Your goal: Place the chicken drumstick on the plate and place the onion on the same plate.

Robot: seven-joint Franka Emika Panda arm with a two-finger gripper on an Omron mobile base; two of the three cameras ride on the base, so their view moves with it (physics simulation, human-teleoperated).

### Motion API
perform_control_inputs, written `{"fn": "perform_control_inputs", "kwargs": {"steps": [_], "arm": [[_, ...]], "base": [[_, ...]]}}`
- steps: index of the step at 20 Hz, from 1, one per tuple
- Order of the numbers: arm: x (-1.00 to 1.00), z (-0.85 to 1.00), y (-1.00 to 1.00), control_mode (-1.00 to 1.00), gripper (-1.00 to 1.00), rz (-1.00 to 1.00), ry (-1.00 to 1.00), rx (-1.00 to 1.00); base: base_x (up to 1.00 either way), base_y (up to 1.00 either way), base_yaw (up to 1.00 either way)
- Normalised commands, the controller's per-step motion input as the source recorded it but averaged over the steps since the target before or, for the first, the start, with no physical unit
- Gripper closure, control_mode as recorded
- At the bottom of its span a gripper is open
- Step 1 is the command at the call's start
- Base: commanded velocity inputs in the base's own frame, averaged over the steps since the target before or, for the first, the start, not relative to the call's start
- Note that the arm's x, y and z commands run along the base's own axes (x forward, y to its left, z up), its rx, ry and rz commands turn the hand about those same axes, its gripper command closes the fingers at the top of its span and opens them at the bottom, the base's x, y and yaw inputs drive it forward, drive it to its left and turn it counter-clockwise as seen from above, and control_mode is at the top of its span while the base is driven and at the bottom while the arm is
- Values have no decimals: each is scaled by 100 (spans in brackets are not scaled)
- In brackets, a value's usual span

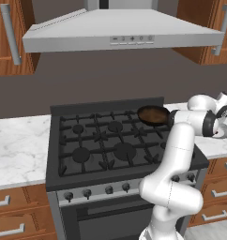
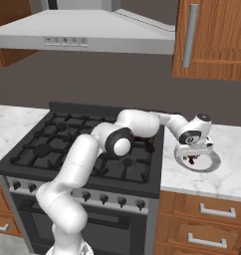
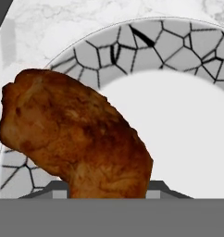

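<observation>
The chicken drumstick (image 3: pixel 72 139), orange-brown and thicker at its upper left end, takes up the left half of the hand view. My gripper (image 3: pixel 107 190) is shut on its narrow end, and the meat covers most of the finger tips. Right below it lies the plate (image 3: pixel 178 51), with a white centre and a grey cracked-pattern rim. From the right base view, the gripper (image 2: pixel 192 155) hangs just over the plate (image 2: pixel 212 162) on the marble counter right of the stove, with a brown bit of the drumstick (image 2: pixel 191 160) under the hand. The plate's rim (image 1: pixel 224 134) peeks out beside the wrist. The onion is out of view.
A dark skillet (image 1: pixel 153 115) sits on the black stove's (image 1: pixel 101 140) back right burner, just left of my forearm. A steel range hood (image 1: pixel 120 30) hangs above. Marble counter (image 2: pixel 227 144) surrounds the plate; wooden cabinets (image 2: pixel 212 40) hang overhead.
</observation>
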Motion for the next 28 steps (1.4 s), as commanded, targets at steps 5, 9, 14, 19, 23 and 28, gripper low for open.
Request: {"fn": "perform_control_inputs", "kwargs": {"steps": [5,9,14,19,23,28], "arm": [[0,-6,0,-100,100,0,0,0],[0,-3,0,-100,100,0,0,0],[0,-2,0,-100,100,0,0,0],[2,-4,0,-100,100,0,0,0],[2,-5,0,-100,100,0,0,0],[2,-1,0,-100,100,1,0,0]], "base": [[0,0,0],[0,0,0],[0,0,0],[0,0,0],[0,0,0],[0,0,0]]}}
